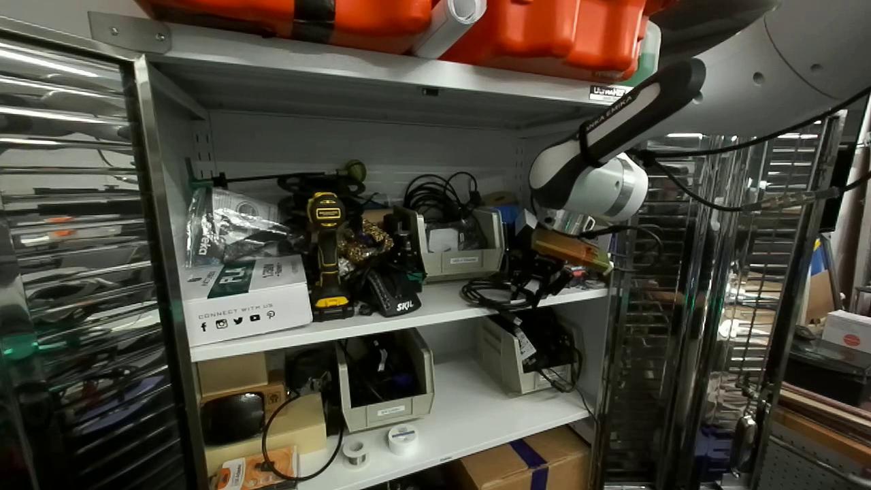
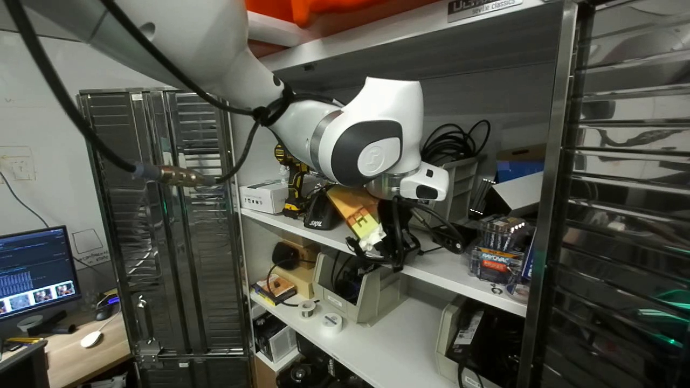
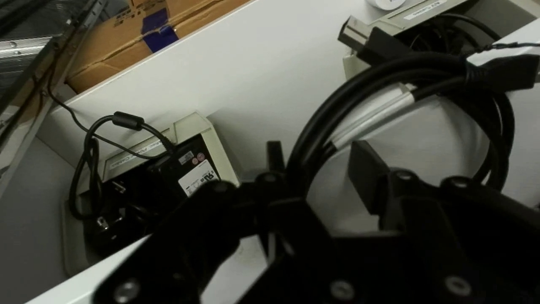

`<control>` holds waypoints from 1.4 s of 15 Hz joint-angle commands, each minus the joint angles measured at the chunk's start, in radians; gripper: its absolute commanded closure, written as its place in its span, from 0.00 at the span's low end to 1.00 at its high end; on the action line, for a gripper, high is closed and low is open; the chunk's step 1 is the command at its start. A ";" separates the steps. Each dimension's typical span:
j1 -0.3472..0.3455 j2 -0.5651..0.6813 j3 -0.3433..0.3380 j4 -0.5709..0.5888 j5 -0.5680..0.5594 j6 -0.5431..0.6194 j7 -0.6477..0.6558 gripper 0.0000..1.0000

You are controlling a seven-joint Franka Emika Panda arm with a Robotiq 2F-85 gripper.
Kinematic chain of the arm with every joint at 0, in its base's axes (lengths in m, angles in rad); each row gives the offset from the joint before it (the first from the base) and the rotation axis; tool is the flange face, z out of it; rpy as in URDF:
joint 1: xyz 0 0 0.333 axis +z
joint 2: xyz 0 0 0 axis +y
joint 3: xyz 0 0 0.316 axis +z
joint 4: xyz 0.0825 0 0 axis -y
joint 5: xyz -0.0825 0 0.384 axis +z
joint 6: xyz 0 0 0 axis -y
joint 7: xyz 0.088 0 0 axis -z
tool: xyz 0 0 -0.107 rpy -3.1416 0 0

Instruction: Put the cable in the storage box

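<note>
Wrist view brings out the gripper (image 3: 319,164) best: at lower centre its fingers stand apart with a gap between them, and the coiled black cable (image 3: 318,131) loops up right of centre, passing close by the finger on the left of the frame; I cannot tell whether they touch. Both exterior views show three light-grey bins (image 1: 446,267), one on the same shelf (image 1: 442,297) as the cable and two on the lower shelf (image 1: 469,405); the wrist view catches the lower two. Which one the task means, I cannot tell. An exterior view adds one monitor (image 2: 40,272) and one mouse (image 2: 91,339) at lower left. Counted on the shelves: one drill (image 1: 329,255), two spools (image 1: 403,437), one PLA box (image 1: 253,303). White shelving fills a cabinet with shiny metal doors (image 2: 153,242).
</note>
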 commanded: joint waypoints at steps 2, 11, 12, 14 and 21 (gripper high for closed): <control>0.006 -0.024 -0.013 -0.011 -0.047 0.031 0.060 0.87; -0.012 -0.247 -0.001 -0.271 0.017 0.187 0.021 0.88; -0.010 -0.289 0.004 -0.322 0.030 0.237 0.003 0.88; -0.003 -0.341 0.013 -0.389 0.044 0.339 -0.028 0.88; 0.051 -0.307 0.064 -0.377 0.099 0.657 -0.091 0.89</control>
